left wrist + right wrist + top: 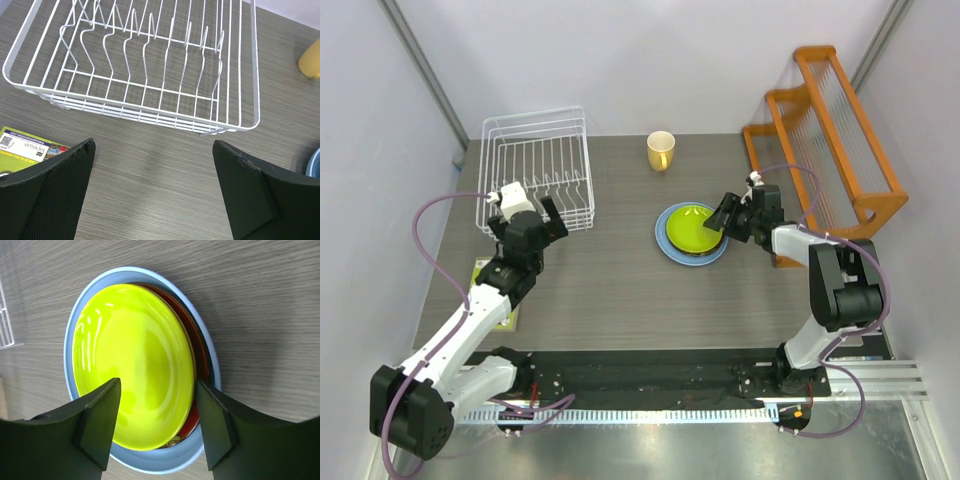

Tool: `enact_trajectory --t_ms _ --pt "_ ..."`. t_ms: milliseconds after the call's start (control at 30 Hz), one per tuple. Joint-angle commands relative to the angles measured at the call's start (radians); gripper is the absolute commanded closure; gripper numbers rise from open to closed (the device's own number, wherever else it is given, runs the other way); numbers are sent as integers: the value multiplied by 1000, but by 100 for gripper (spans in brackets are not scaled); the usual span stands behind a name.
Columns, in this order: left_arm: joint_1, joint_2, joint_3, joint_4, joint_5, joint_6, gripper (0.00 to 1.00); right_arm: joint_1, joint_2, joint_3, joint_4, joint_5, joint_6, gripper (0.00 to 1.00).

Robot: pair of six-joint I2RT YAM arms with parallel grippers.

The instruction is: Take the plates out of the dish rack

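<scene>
Dark wood-grain table (610, 290), white walls. One dish rack (535, 170), one yellow cup (661, 150) and one orange wooden rack (830, 130) sit along the back. The plates (692, 233) are stacked mid-table, and I count three for sure: lime green plate (135, 365) on top, red plate (197, 350) under it, light blue plate (150, 462) at the bottom. Left gripper (153, 150) gapes empty just in front of the dish rack. Right gripper (725, 213) hangs over the stack, jaws apart and holding nothing.

- The dish rack (550, 180) is set at the rear left of the table (620, 290).
- A cup (661, 150) is placed right of it, at the rear middle.
- The plates (692, 233) are stacked right of centre, before the cup. The largest plate (150, 465) is at the bottom and the top plate (135, 365) is laid over the others.
- A slatted rack (840, 140) is stood at the right rear, beside the stack.
- A leaflet (25, 147) is laid before the dish rack, partly under the left arm.
- The left pincer (152, 150) is held just before the dish rack, and the right pincer (157, 390) over the stack.
</scene>
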Motion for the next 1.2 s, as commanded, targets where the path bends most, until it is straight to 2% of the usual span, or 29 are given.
enact_trajectory --t_ms 0,267,400,600,667,767,900,933,967,1000,1167 --pt "0 4 21 36 -26 4 1 -1 -106 -6 -63 95 -71 32" --pt "-1 -5 33 22 -43 5 1 38 -309 -30 -155 215 -178 29" --pt "-1 -8 41 4 -73 -9 0 58 -422 -58 -171 333 -206 29" --pt "-1 16 64 5 -89 29 1 59 -488 -128 -160 571 -228 28" --pt "0 22 64 24 -112 72 0 58 -505 -179 -130 632 -246 27" --pt "0 45 41 103 -153 152 1 64 -551 -281 1 675 -292 15" --pt "-1 88 19 160 -159 174 1 70 -661 -410 155 764 -338 13" --pt "0 91 16 160 -144 171 1 73 -684 -465 200 789 -352 9" --pt "-1 93 13 162 -117 157 1 71 -729 -492 244 799 -373 1" --pt "0 93 9 166 -95 154 1 70 -744 -513 319 821 -387 0" --pt "-1 65 -15 182 -30 148 1 71 -795 -605 417 852 -442 0"
